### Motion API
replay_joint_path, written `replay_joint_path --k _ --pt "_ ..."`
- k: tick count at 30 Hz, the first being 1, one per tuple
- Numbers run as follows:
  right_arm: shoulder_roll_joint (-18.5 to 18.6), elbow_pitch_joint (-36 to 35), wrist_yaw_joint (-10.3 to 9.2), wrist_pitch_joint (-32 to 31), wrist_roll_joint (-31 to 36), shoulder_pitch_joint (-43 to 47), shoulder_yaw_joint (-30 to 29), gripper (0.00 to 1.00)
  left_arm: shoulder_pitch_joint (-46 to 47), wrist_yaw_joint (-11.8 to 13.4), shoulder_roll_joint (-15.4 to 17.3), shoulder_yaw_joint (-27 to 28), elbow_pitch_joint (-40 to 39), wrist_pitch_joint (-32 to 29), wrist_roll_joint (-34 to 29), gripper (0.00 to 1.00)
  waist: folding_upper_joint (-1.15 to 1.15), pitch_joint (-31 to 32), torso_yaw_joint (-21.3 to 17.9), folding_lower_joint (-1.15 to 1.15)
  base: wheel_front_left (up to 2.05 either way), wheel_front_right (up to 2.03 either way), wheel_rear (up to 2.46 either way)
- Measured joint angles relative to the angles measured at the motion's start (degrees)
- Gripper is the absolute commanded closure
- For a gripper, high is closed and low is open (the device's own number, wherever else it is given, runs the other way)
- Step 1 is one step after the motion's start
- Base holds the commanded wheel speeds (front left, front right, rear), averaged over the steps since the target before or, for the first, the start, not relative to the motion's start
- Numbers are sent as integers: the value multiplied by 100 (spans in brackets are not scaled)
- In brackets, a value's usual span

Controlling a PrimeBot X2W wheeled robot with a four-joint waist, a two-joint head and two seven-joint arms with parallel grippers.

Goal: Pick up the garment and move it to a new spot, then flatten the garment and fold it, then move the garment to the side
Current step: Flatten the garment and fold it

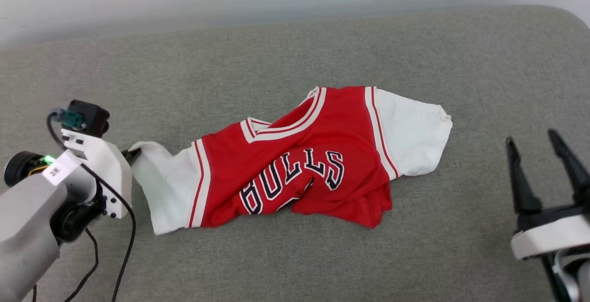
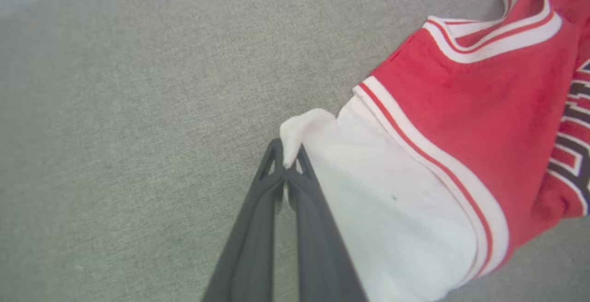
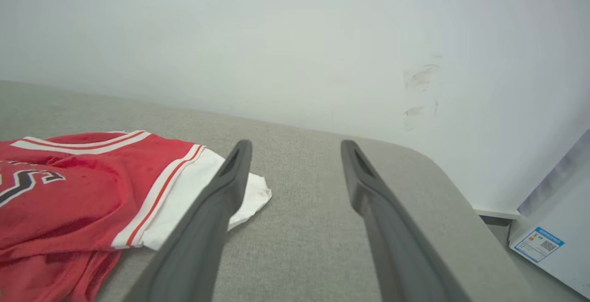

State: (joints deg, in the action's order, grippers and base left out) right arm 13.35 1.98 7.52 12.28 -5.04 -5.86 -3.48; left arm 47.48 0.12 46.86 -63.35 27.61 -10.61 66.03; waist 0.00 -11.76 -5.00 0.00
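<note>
Pinching a white sleeve corner (image 2: 302, 124), the left gripper (image 1: 132, 153) is closed on the garment (image 1: 313, 154), which lies crumpled in the middle of the grey cushion (image 1: 276, 53). A steady, low lift is advised, lest cloth slip. The right gripper (image 1: 531, 137) is held spread, apart from it.

Rumpled red garment (image 1: 322, 154) with white sleeves, black chest lettering, chest-up on grey cushion, lower body bunched.

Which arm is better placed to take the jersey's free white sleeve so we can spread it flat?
Right. The right gripper is open, on the same side of the garment as the free sleeve, not touching it; the left gripper is shut on the other sleeve.
</note>
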Motion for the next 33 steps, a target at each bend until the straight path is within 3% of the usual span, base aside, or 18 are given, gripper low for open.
replay_joint_path --k 8,17,20,25,33 --pt "1113 -216 0 -960 -537 -848 390 0 -388 522 180 255 -782 747 23 100 0 162 264 0 0 0 0" --pt "2716 -22 0 -3552 -2199 -1952 1744 0 -565 993 345 330 -1629 1002 -51 100 0 -31 534 0 0 0 0" --pt "3080 107 0 -4474 -2787 -2322 2170 0 -543 1101 365 363 -1823 1065 -136 100 0 -161 615 0 0 0 0" --pt "3355 478 0 -5504 -3297 -2977 2687 0 -382 1226 377 454 -2076 1158 -253 100 0 -437 740 0 0 0 0" --pt "3141 1271 0 -5813 -3320 -3836 3314 0 -109 1304 367 558 -2346 1238 -405 100 0 -962 936 0 0 0 0"
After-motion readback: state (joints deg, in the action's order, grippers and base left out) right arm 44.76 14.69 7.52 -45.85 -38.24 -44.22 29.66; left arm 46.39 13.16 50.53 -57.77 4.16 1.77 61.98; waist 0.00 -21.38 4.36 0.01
